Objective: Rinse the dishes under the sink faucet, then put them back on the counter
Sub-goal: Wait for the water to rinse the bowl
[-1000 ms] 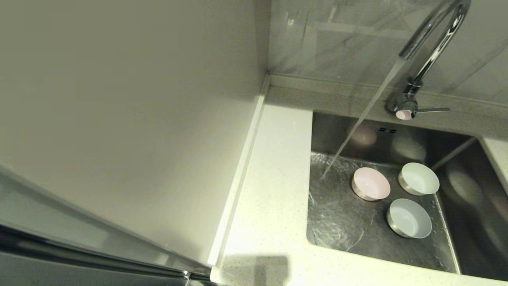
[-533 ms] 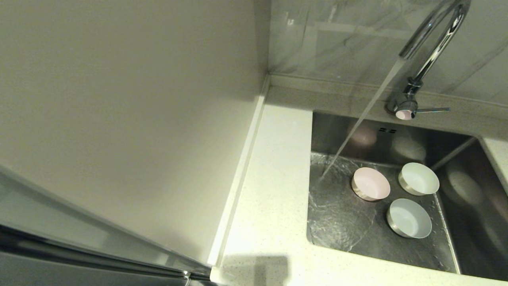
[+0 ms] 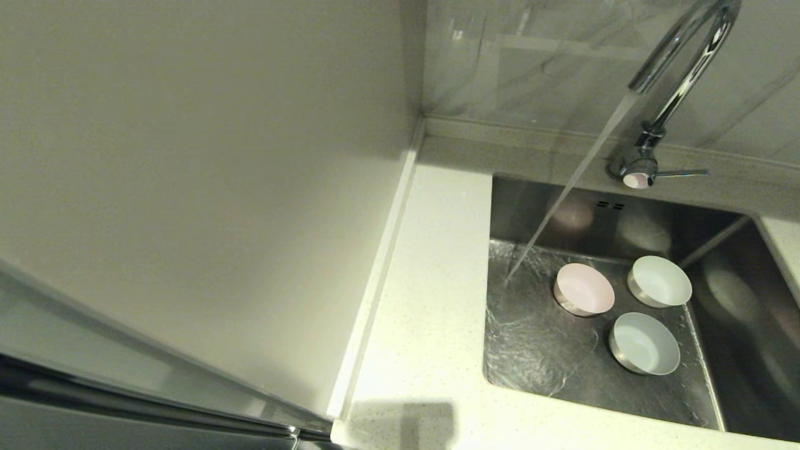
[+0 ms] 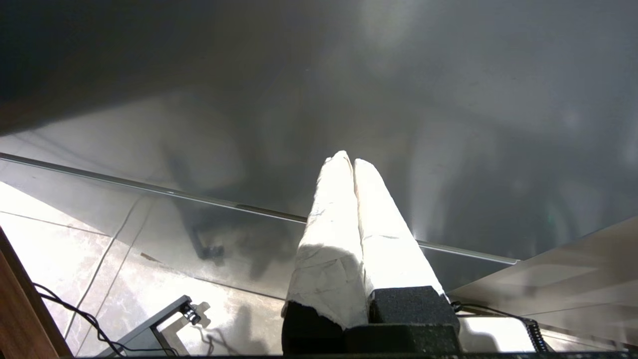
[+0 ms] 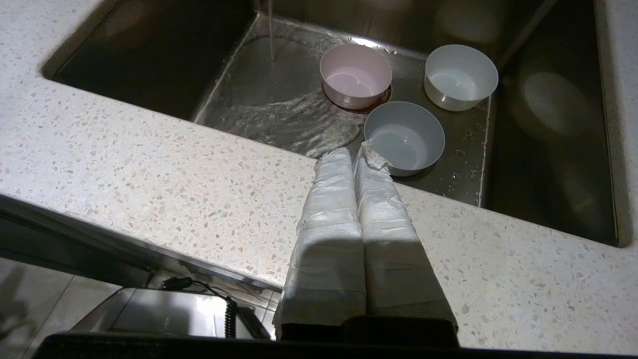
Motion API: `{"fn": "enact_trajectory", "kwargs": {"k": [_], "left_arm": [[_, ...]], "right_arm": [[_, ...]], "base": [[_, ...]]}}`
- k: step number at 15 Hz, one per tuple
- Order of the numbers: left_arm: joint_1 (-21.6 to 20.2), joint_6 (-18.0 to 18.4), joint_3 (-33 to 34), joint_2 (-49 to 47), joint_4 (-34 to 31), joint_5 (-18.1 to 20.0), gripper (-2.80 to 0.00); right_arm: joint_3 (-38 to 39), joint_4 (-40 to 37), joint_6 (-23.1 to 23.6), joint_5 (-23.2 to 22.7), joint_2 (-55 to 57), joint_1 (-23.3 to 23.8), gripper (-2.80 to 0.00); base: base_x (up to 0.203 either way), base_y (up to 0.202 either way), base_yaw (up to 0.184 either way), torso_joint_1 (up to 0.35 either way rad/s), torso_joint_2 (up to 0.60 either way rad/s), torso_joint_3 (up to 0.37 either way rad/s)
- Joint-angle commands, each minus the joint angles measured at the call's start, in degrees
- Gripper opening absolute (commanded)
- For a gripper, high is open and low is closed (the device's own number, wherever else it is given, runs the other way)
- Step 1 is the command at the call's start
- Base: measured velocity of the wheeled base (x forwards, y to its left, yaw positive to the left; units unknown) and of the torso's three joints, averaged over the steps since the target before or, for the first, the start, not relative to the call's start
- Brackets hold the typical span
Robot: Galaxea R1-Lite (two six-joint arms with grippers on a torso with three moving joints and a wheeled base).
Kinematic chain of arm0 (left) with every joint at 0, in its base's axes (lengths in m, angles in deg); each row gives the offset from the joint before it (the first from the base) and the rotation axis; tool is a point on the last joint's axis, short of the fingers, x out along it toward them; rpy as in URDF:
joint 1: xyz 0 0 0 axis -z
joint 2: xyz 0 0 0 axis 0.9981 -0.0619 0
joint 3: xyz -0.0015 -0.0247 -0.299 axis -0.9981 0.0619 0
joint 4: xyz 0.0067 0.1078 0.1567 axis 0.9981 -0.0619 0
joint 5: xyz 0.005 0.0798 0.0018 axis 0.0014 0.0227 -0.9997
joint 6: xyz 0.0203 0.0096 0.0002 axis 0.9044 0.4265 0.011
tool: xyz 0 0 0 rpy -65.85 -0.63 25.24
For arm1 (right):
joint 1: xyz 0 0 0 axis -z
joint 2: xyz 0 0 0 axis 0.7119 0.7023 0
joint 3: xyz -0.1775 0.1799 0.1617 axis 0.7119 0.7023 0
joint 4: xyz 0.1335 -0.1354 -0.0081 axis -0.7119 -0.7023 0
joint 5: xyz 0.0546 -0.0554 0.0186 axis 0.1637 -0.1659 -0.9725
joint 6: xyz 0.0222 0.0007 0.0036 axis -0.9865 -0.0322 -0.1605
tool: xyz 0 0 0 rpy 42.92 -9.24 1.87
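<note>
Three small round bowls, pale pink (image 3: 583,289), white (image 3: 660,281) and pale blue (image 3: 644,343), sit in the steel sink (image 3: 544,350) at three o'clock of the chrome gooseneck faucet's (image 3: 681,69) stream, evidently awaiting rinsing, while the right hand (image 5: 355,154), fingers together, hovers over the speckled white tabletop (image 5: 149,164) and the left hand (image 4: 347,160), likewise closed, is parked away.

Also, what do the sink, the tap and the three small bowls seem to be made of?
The sink looks like brushed steel: dull grey, with blurred reflections of the bowls on its walls. The tap looks like polished chrome, with sharp mirror highlights. The pink bowl, white bowl and blue bowl have smooth matte insides, perhaps plastic or ceramic; their outer walls look like the same material.
</note>
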Motion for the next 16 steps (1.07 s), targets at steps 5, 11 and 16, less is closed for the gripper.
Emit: {"fn": "enact_trajectory", "kwargs": {"k": [5, 11, 16], "left_arm": [[0.0, -0.04, 0.0, 0.25, 0.02, -0.03, -2.8], [0.07, -0.04, 0.0, 0.19, 0.02, -0.03, -2.8], [0.0, -0.04, 0.0, 0.18, 0.02, -0.03, -2.8]], "right_arm": [[0.0, 0.02, 0.02, -0.01, 0.18, -0.01, -2.8], [0.0, 0.02, 0.02, -0.08, 0.18, -0.01, -2.8], [0.0, 0.02, 0.02, -0.09, 0.18, -0.01, -2.8]], "base": [[0.0, 0.0, 0.0, 0.0, 0.0, 0.0], [0.0, 0.0, 0.0, 0.0, 0.0, 0.0], [0.0, 0.0, 0.0, 0.0, 0.0, 0.0]]}}
